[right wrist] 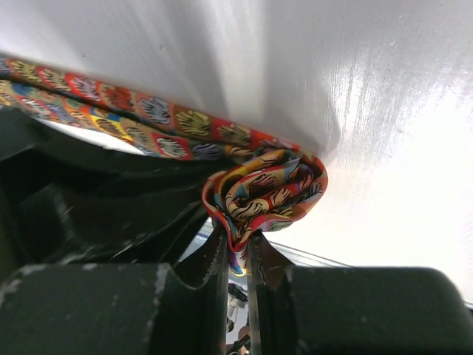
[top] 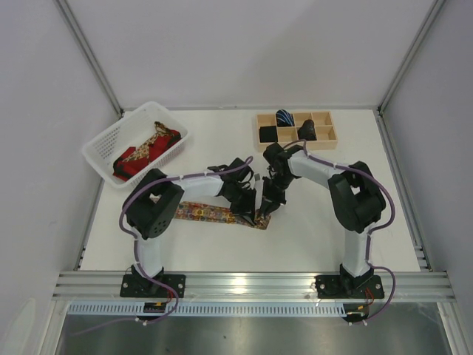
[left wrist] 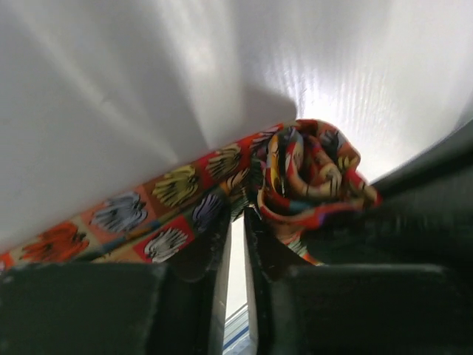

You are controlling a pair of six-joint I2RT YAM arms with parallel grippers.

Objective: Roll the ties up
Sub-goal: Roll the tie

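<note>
fabric of the floral tie [top: 205, 213] lies flat on the worktop [top: 332, 229], nearer to me than the wooden box [top: 298, 142] and off to its left. its wound end lies almost straight in front of the box's left edge. that end is a loose coil [left wrist: 310, 174] of many layers, and both my tools meet at it.

my right tool [right wrist: 236, 242] is clamped on the floral tie. from the right wrist i see the coil [right wrist: 266, 188] sitting on the fingertips, with a fold of it running down into the thin slit between the fingers.

my left tool [left wrist: 236, 218] has its fingers nearly together, with only a narrow slit between them and light showing through. the coil sits just over one finger and the flat strip [left wrist: 170, 200] crosses behind the other. i cannot tell whether the tips pinch any cloth.

from above, the left tool [top: 256, 214] and right tool [top: 267, 207] stand just beside each other, on the near side of the box.

inside the wooden box, a rolled blue-striped tie [top: 285, 117] fills a back-row compartment and a rolled black tie [top: 307, 132] a front-row one. another dark roll [top: 267, 134] sits in the front left compartment.

well to the left of the box stands a white basket [top: 129, 118], set at an angle to it. it holds a red tie [top: 131, 164] and a gold paisley tie [top: 142, 151] in a heap.
</note>
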